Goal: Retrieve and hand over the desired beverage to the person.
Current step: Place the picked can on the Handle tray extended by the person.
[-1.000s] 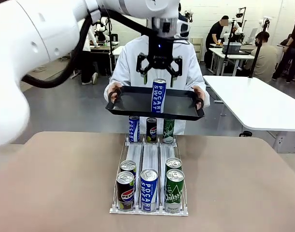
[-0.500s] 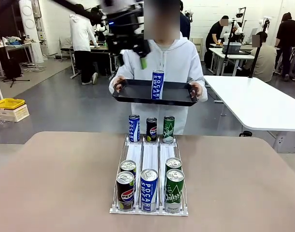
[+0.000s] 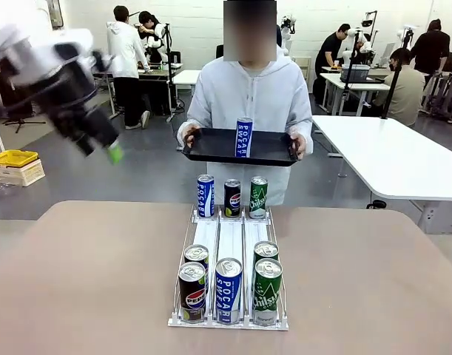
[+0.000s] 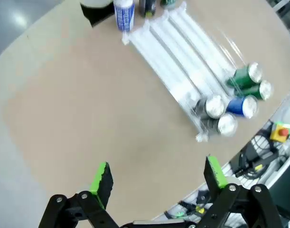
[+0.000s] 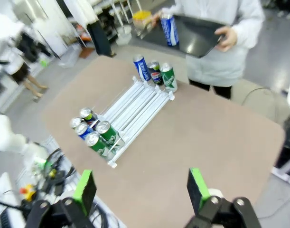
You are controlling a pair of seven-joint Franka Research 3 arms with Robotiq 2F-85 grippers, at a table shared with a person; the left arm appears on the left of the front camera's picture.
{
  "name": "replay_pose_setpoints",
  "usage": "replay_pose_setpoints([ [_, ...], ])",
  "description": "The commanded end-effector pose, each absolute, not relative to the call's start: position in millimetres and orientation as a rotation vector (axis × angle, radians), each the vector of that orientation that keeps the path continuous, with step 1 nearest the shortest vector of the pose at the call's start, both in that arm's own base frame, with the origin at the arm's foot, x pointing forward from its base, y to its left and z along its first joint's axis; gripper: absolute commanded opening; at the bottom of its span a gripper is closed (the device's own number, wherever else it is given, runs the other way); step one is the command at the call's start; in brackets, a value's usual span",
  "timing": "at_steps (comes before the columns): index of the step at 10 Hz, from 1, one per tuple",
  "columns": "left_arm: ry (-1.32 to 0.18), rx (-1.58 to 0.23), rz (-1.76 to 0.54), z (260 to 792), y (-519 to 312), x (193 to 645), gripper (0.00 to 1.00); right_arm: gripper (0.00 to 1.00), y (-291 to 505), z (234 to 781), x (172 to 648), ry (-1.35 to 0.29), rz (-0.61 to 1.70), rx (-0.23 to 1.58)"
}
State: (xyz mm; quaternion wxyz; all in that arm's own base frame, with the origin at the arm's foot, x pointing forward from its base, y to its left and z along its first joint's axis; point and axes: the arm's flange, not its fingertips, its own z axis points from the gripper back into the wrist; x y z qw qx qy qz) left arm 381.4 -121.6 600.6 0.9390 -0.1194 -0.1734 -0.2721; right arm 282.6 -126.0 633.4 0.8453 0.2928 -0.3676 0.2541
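A blue Pocari Sweat can (image 3: 244, 137) stands upright on the black tray (image 3: 208, 146) that the person (image 3: 244, 89) in the white hooded jacket holds at the table's far side. My left gripper (image 3: 106, 145) is a blur at the upper left, well away from the tray. In the left wrist view the left gripper (image 4: 158, 175) is open and holds nothing, high above the table. The right gripper (image 5: 141, 189) is open too and holds nothing; beyond it are the can (image 5: 169, 29) and the tray (image 5: 201, 40).
A clear can rack (image 3: 229, 251) sits mid-table, with three cans at its far end and several at its near end: Pepsi, Pocari Sweat and green ones. The rack (image 4: 182, 66) lies well to the right of the left gripper. A white table (image 3: 396, 159) stands at the right.
My left arm has let go of the blue can on the tray and swung away to the left and down. The person has drawn the tray slightly closer to the body.
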Motion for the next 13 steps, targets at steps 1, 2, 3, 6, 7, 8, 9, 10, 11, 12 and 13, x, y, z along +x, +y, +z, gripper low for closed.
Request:
replay_pose_setpoints([
  [1, -0.404, -0.21, -0.51, 572, -119, 335, 1.0, 1.0, -126, 636, 285, -0.793, 0.548, 0.648],
  [2, -0.423, -0.207, -0.483, 568, -110, 334, 1.0, 1.0, -126, 636, 285, -0.793, 0.548, 0.648],
  [3, -0.421, -0.207, -0.461, 572, -109, 336, 1.0, 1.0, -126, 636, 285, -0.793, 0.548, 0.648],
  [6, -0.408, -0.219, -0.475, 565, -104, 329, 1.0, 1.0, -126, 636, 285, -0.793, 0.548, 0.648],
  [7, -0.408, -0.219, -0.475, 565, -104, 329, 1.0, 1.0, -126, 636, 285, -0.793, 0.548, 0.648],
  [8, -0.408, -0.219, -0.475, 565, -104, 329, 1.0, 1.0, -126, 636, 285, -0.793, 0.548, 0.648],
  [9, -0.408, -0.219, -0.475, 565, -104, 329, 1.0, 1.0, -126, 636, 285, -0.793, 0.548, 0.648],
  [10, -0.408, -0.219, -0.475, 565, -104, 329, 1.0, 1.0, -126, 636, 285, -0.793, 0.548, 0.648],
  [11, -0.408, -0.219, -0.475, 565, -104, 329, 1.0, 1.0, -126, 636, 285, -0.793, 0.548, 0.648],
  [12, -0.405, -0.225, -0.469, 567, -107, 332, 1.0, 1.0, -126, 636, 285, -0.793, 0.548, 0.648],
  [13, -0.442, -0.33, -0.562, 584, -77, 334, 1.0, 1.0, -126, 636, 285, -0.793, 0.548, 0.648],
])
